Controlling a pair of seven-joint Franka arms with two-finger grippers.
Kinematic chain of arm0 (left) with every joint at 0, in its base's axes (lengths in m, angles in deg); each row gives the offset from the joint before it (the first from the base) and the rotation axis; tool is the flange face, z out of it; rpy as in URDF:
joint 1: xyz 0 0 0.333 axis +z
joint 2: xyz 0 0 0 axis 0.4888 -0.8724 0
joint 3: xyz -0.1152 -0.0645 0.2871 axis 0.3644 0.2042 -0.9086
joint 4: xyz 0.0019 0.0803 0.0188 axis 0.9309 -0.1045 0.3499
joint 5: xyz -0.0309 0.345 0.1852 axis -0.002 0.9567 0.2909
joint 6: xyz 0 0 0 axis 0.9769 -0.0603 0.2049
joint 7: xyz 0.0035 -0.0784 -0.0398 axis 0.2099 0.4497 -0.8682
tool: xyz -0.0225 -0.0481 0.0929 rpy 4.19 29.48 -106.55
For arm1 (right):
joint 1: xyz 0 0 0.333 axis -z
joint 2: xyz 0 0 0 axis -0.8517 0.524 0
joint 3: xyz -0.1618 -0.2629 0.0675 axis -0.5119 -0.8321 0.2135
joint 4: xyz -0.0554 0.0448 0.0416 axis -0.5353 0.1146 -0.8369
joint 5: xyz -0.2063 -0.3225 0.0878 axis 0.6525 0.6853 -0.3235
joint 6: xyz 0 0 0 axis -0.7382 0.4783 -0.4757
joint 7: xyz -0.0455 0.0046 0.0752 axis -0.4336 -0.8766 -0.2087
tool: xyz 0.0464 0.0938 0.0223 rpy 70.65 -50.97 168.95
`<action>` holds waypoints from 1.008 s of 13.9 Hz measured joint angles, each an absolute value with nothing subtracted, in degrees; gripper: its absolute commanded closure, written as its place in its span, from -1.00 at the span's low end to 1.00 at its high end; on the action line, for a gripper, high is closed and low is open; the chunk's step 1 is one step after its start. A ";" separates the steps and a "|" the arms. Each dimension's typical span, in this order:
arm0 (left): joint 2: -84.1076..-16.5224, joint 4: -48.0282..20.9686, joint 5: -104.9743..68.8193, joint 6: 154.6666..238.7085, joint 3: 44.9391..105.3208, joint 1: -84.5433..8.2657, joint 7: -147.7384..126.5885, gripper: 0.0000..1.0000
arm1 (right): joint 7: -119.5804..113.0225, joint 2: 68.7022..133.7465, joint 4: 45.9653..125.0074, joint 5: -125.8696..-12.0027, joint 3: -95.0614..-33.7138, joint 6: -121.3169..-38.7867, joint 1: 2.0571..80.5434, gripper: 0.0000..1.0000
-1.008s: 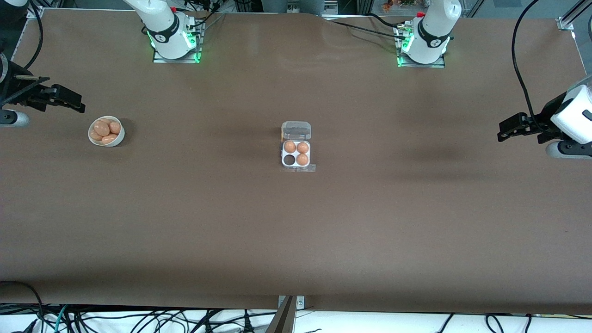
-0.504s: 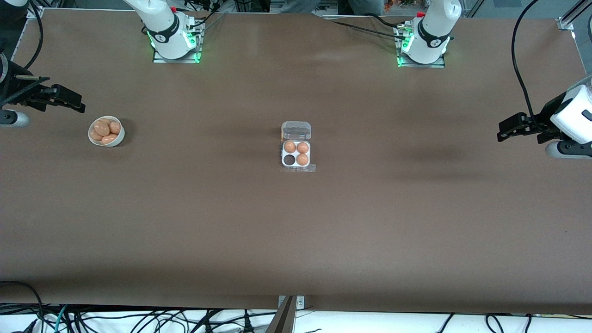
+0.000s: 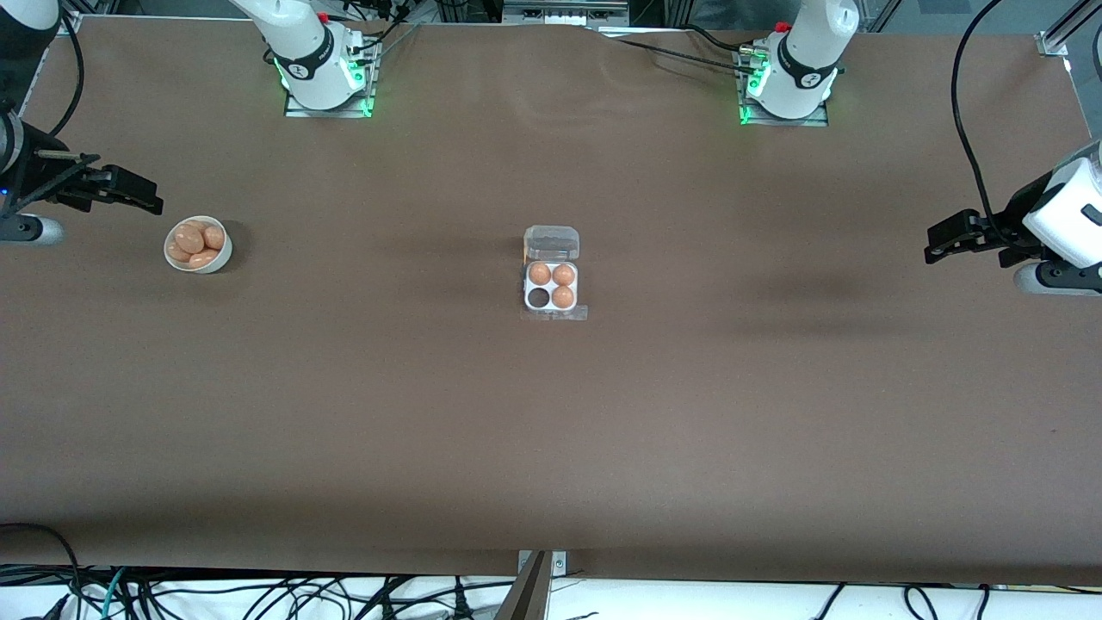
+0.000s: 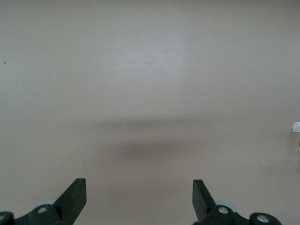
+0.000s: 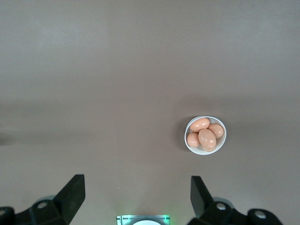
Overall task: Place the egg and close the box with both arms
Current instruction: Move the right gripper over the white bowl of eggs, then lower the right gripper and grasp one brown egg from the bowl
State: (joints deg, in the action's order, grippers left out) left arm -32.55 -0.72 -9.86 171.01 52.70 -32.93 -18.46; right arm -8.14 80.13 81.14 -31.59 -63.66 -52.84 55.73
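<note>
The box [image 3: 551, 307] lies mid-table, its clear lid [image 3: 551, 243] folded open toward the robots' bases. Three tan-orange eggs fill its cells, and the cell [image 3: 539, 298] nearest the front camera on the right arm's side is empty. Several more eggs [image 3: 195, 241] lie in a round white bowl [image 3: 215, 265] toward the right arm's end. My right gripper [image 3: 146, 200] hovers open beside that bowl, which the right wrist view also shows as bowl [image 5: 205, 153] with eggs [image 5: 206, 138]. My left gripper [image 3: 934, 245] hangs open over bare table at the left arm's end. Both grippers, left [image 4: 139, 187] and right [image 5: 137, 185], hold nothing.
Brown cloth covers the whole table. The two arm bases [image 3: 325, 82] [image 3: 788, 86] glow green along the edge farthest from the front camera. Black cables trail over the edge nearest that camera.
My right gripper has shifted slightly near the bowl. The left gripper, the box and the bowl have not moved.
</note>
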 measured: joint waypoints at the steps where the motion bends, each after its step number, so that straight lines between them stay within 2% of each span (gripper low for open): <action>1: -32.55 -0.72 -9.86 171.01 52.70 -32.93 -18.46 -1.00 | -8.03 80.34 82.23 -31.55 -63.68 -54.34 55.90 -1.00; 4: -32.55 -0.72 -9.86 171.01 52.74 -32.94 -18.46 -1.00 | -7.16 79.62 88.38 -31.44 -64.49 -60.87 56.04 -1.00; 7: -32.55 -0.72 -9.86 171.01 52.85 -32.99 -18.46 -1.00 | -1.88 75.45 98.55 -31.30 -67.72 -69.92 56.11 -1.00; 11: -32.55 -0.72 -9.86 171.01 52.92 -33.02 -18.46 -1.00 | 12.34 70.01 112.13 -31.27 -77.56 -82.41 56.40 -1.00; 14: -32.55 -0.72 -9.86 171.01 53.02 -33.03 -18.46 -1.00 | 20.30 69.47 117.52 -31.35 -83.51 -86.70 56.74 -1.00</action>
